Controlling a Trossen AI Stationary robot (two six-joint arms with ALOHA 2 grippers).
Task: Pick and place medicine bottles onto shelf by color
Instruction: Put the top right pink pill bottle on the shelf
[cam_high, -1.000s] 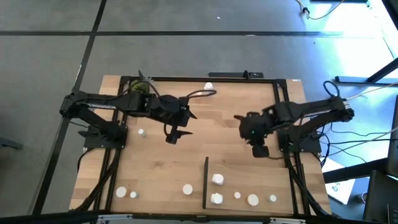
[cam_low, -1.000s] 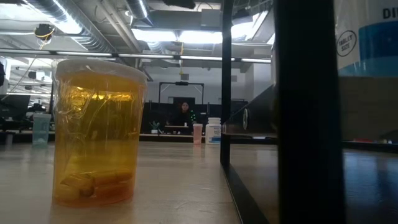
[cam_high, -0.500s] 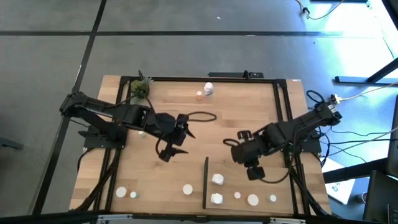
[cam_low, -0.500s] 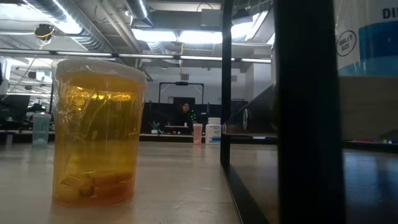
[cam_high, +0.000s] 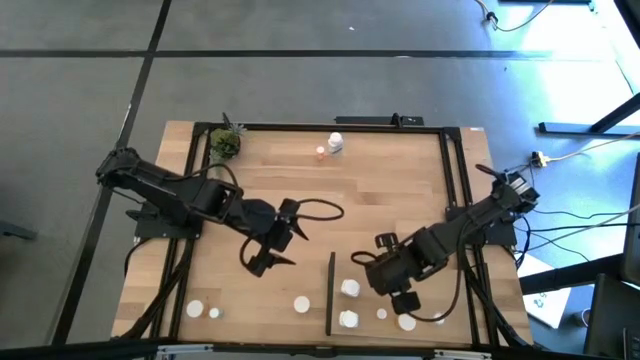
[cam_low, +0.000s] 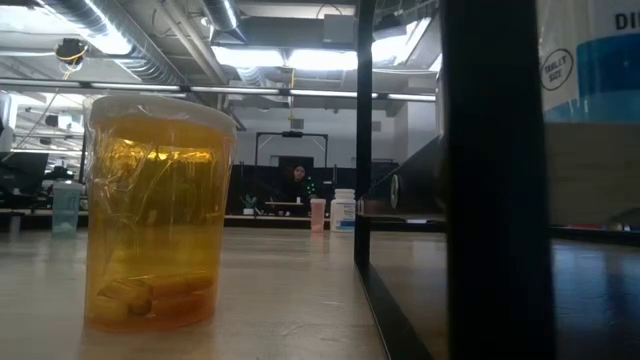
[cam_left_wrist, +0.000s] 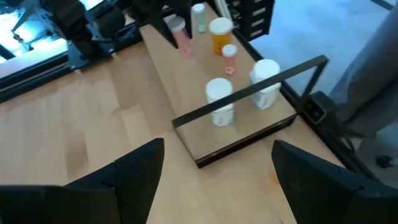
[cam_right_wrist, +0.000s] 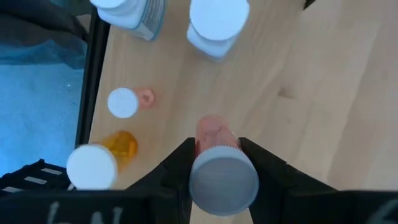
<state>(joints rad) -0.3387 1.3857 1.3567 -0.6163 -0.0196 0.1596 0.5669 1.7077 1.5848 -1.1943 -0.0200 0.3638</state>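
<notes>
Right claw (cam_right_wrist: 214, 163) advanced over shelf (cam_high: 432, 262), pinkish bottle (cam_right_wrist: 221, 168) clamped between fingers (white-capped).

Shelf (cam_high: 400, 300) is the light-wood patch at about 5 o'clock on the table, thin black upright strip on its left edge. Five white-capped medicine bottles (cam_high: 349, 288) stand on it, a pinkish bottle (cam_right_wrist: 219, 163) hangs above them, three sit at 7 o'clock, and two stand at 12 o'clock.

Probably lab: ducts (cam_low: 150, 60), workstations (cam_low: 30, 175)
</notes>
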